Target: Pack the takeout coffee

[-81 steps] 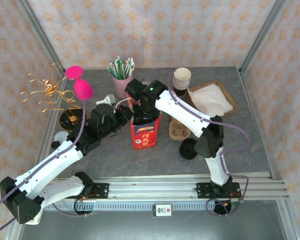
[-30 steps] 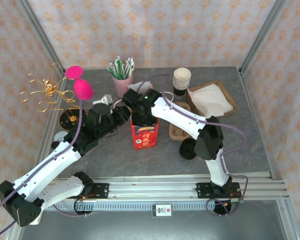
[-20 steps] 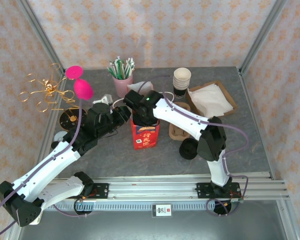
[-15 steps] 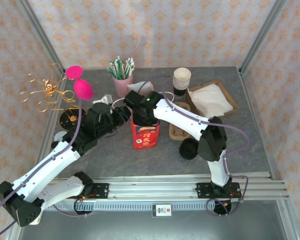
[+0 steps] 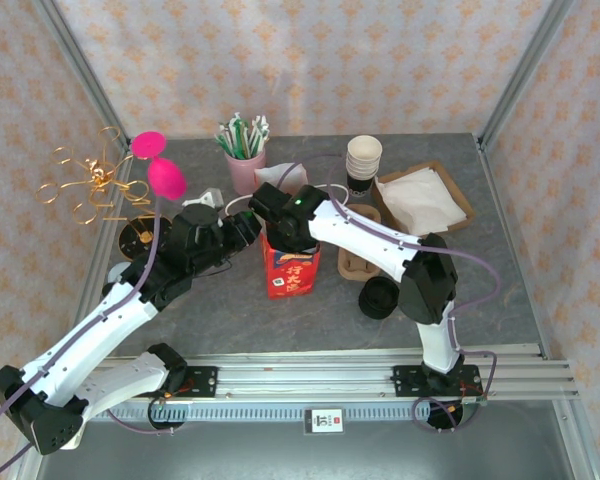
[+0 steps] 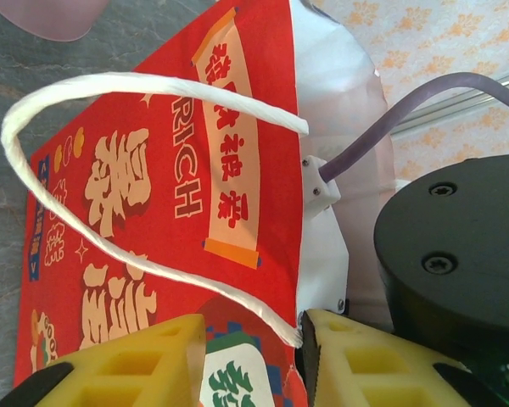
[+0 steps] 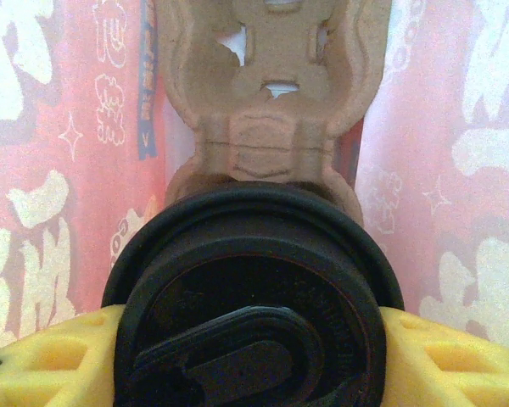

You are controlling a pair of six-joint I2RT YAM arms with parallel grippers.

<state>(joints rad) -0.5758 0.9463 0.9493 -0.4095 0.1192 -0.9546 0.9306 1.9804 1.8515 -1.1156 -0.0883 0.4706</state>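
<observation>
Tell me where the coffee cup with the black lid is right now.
In the right wrist view, the coffee cup sits gripped in the right hand, down inside the red bag, close to the cardboard cup tray.

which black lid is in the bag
The lid in the right hand, over the carrier; the other lid lies on the table.

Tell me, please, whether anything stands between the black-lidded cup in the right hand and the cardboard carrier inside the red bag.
Nothing visible does. The black-lidded coffee cup, clamped in the right hand, hangs before the brown cardboard carrier inside the red paper bag; the lid hides the slot beneath.
</observation>
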